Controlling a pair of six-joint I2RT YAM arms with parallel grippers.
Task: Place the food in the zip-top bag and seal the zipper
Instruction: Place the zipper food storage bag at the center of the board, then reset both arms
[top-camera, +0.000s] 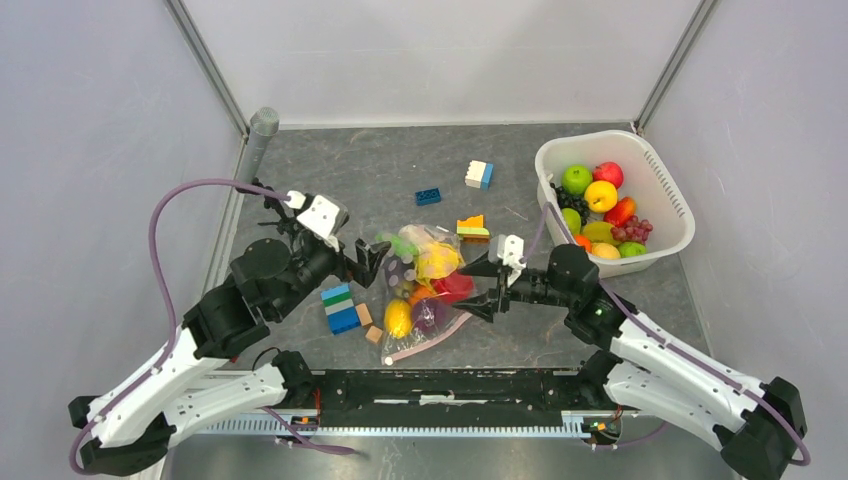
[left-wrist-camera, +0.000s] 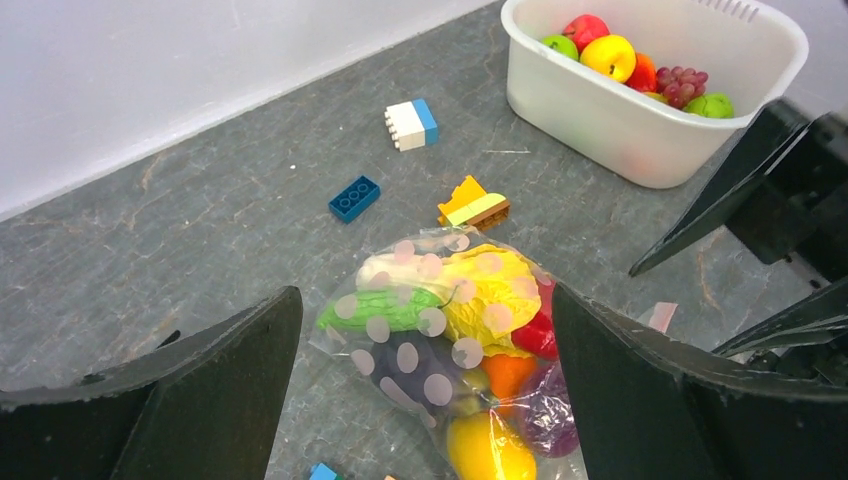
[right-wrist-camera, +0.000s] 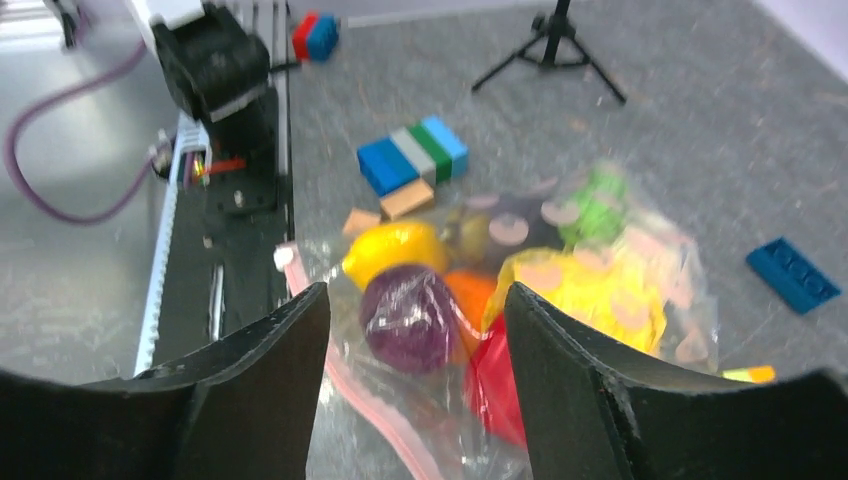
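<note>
The zip-top bag (top-camera: 425, 285) lies at mid-table, clear with pale dots, holding several pieces of food (top-camera: 398, 318): yellow, purple, red, orange and green. Its pink zipper (top-camera: 430, 342) runs along the near edge; whether it is pressed shut is unclear. My left gripper (top-camera: 378, 262) stands open at the bag's left end, and its wrist view shows the bag (left-wrist-camera: 400, 350) between the wide jaws. My right gripper (top-camera: 472, 292) is open at the bag's right side. In its wrist view the purple food (right-wrist-camera: 410, 318) and the zipper (right-wrist-camera: 350, 385) lie between the fingers, held by neither.
A white basket (top-camera: 670, 180) at the back right holds more toy fruit (top-camera: 600, 195). Building blocks lie around the bag: a blue one (top-camera: 428, 196), a white-and-blue one (top-camera: 479, 174), a yellow-orange one (top-camera: 472, 228), a stacked one (top-camera: 341, 307) and small tan pieces (top-camera: 372, 334).
</note>
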